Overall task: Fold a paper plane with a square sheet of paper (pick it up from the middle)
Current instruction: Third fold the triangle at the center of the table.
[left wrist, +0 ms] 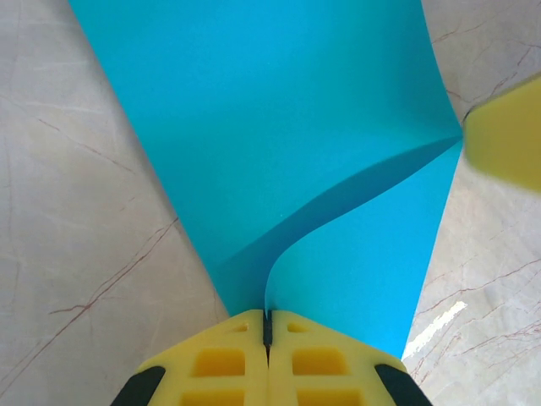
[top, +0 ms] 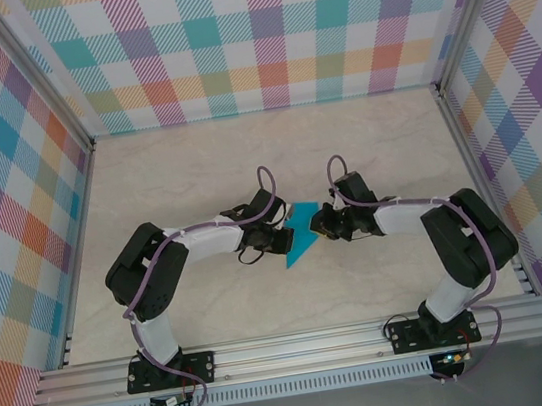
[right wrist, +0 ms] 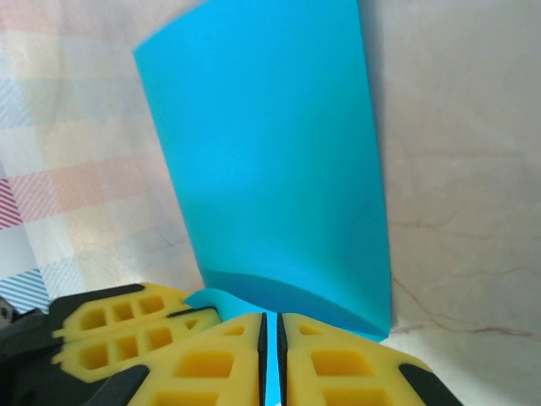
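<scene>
The teal-blue sheet of paper (top: 301, 234) lies folded between my two grippers on the middle of the table. My left gripper (top: 278, 235) is shut on one edge of it; in the left wrist view the paper (left wrist: 279, 144) rises from between the closed yellow fingertips (left wrist: 245, 355) of the left gripper (left wrist: 267, 326) and curves into two layers. My right gripper (top: 322, 222) is slightly open on the opposite side. In the right wrist view, a strip of paper (right wrist: 270, 169) shows in the narrow slit of the right gripper (right wrist: 270, 326). The left gripper's yellow fingers (right wrist: 118, 326) sit beside it.
The marble-look table top (top: 196, 173) is bare around the arms. Plaid walls (top: 257, 33) enclose the back and both sides, with aluminium rails (top: 302, 350) along the near edge. A blurred yellow finger of the right gripper (left wrist: 507, 144) shows at the right edge of the left wrist view.
</scene>
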Controlling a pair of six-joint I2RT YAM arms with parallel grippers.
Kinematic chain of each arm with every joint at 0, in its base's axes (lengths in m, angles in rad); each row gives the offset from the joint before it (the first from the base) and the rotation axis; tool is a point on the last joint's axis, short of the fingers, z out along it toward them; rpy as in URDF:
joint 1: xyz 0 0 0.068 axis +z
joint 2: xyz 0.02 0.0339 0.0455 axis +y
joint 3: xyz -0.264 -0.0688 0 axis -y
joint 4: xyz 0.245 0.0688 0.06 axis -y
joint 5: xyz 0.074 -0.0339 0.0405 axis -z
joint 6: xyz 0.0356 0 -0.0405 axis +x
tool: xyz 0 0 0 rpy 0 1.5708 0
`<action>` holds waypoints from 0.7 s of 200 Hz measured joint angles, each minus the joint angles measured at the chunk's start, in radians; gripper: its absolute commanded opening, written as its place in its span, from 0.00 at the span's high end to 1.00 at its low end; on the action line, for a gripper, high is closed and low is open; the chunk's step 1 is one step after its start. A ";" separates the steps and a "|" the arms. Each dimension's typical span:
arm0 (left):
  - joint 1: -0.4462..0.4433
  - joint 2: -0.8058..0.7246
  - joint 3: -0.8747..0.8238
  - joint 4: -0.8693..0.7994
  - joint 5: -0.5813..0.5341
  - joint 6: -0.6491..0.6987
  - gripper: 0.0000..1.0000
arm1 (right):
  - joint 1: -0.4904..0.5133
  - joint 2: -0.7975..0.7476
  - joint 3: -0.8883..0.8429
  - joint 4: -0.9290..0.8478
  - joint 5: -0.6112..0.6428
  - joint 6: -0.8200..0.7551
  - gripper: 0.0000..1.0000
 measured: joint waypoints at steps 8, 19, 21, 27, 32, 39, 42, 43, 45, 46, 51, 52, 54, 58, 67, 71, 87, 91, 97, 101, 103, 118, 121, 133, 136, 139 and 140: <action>0.000 0.000 0.000 0.000 0.000 0.000 1.00 | -0.008 0.000 0.002 0.000 -0.003 -0.004 0.86; 0.000 0.000 0.000 0.000 0.000 0.000 1.00 | -0.014 0.005 0.002 0.002 -0.008 -0.006 0.86; 0.000 0.000 0.000 0.000 0.000 0.000 1.00 | -0.015 0.008 0.002 0.004 -0.010 -0.006 0.86; 0.000 0.000 0.000 0.000 0.000 0.000 1.00 | -0.015 0.019 0.002 0.013 -0.014 -0.006 0.86; 0.000 0.000 0.000 0.000 0.000 0.000 1.00 | -0.015 0.029 0.002 0.020 -0.018 -0.006 0.86; 0.000 0.000 0.000 0.000 0.000 0.000 1.00 | -0.015 0.047 0.002 0.027 -0.024 -0.006 0.87; 0.000 0.000 0.000 0.000 0.000 0.000 1.00 | -0.015 0.054 0.002 0.030 -0.026 -0.006 0.87; 0.000 0.000 0.000 0.000 0.000 0.000 1.00 | -0.015 0.057 0.002 0.030 -0.026 -0.006 0.87; 0.000 0.000 0.000 0.000 0.000 0.000 1.00 | -0.015 0.061 0.002 0.030 -0.026 -0.005 0.87; 0.000 0.000 0.000 0.000 0.000 0.000 1.00 | -0.015 0.064 0.002 0.030 -0.026 -0.006 0.87; 0.000 0.000 0.000 0.000 0.000 0.000 1.00 | -0.015 0.074 0.002 0.030 -0.026 -0.006 0.87; 0.000 0.000 0.000 0.000 0.000 0.000 1.00 | -0.015 0.077 0.002 0.030 -0.026 -0.006 0.87; 0.000 0.000 0.000 0.000 0.000 0.000 1.00 | -0.015 0.082 0.002 0.030 -0.026 -0.006 0.87; 0.000 0.000 0.000 0.000 0.000 0.000 1.00 | -0.015 0.087 0.002 0.031 -0.027 -0.006 0.87; 0.000 0.000 0.000 0.000 0.000 0.000 1.00 | -0.017 0.088 0.003 0.032 -0.031 -0.006 0.87; 0.000 0.000 0.000 0.000 0.000 0.000 0.99 | -0.017 0.089 0.003 0.032 -0.030 -0.006 0.87; 0.000 0.000 0.000 0.000 0.000 0.000 0.98 | -0.016 0.088 0.003 0.031 -0.029 -0.007 0.87; 0.000 -0.001 0.000 -0.001 0.000 0.000 0.98 | -0.016 0.088 0.003 0.031 -0.029 -0.008 0.87; 0.000 -0.001 0.000 -0.001 0.000 0.000 0.95 | -0.016 0.088 0.004 0.030 -0.027 -0.010 0.86; 0.000 -0.002 0.000 -0.001 0.000 0.000 0.92 | -0.016 0.087 0.005 0.029 -0.027 -0.012 0.86; 0.000 -0.002 0.000 -0.001 0.000 0.000 0.91 | -0.016 0.087 0.005 0.026 -0.026 -0.014 0.86; 0.000 -0.003 0.000 -0.009 -0.001 -0.010 0.80 | -0.016 0.082 0.010 0.011 -0.021 -0.026 0.86; 0.000 -0.005 0.000 -0.012 -0.001 -0.008 0.77 | -0.016 0.079 0.010 0.005 -0.019 -0.028 0.86; 0.000 -0.019 0.000 -0.031 -0.005 -0.021 0.70 | -0.016 0.066 0.011 -0.017 -0.014 -0.034 0.86; 0.000 -0.025 0.000 -0.042 -0.010 -0.025 0.68 | -0.016 0.061 0.012 -0.024 -0.014 -0.036 0.85; 0.000 -0.031 0.000 -0.052 -0.014 -0.026 0.66 | -0.016 0.058 0.013 -0.029 -0.014 -0.037 0.85; 0.000 -0.032 0.000 -0.054 -0.016 -0.026 0.66 | -0.016 0.055 0.013 -0.033 -0.014 -0.039 0.85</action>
